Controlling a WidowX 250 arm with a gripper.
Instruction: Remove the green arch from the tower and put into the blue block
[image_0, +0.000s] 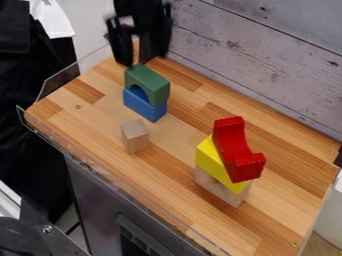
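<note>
Atop the blue blk (142, 106) sits the green arch (152, 84) — pincer (136, 59) nearby, spread. Wood cube (135, 137)'s on the tabletop (180, 175), nr. blue blk.

Arch (148, 81): solid green, the shade deeper on its side faces. Block directly beneath the arch (141, 104): plain medium blue. Small block (135, 136): pale natural wood, beige, uncoated in look. Curved block (234, 150): uniform bright red, darker where shaded. Wedge-like block (208, 156): flat, strong yellow. Block beneath the yellow one (230, 195): pale beige wood. Worktop (280, 212): patterned in parallel strips — honey, light tan and reddish brown — with fine grain lines. Wall boards (260, 55): weathered pale grey, streaked along the grain and marked with dark knots and dark seams. Cabinet front (100, 200): dark grey. Gripper (137, 59): black.
</note>
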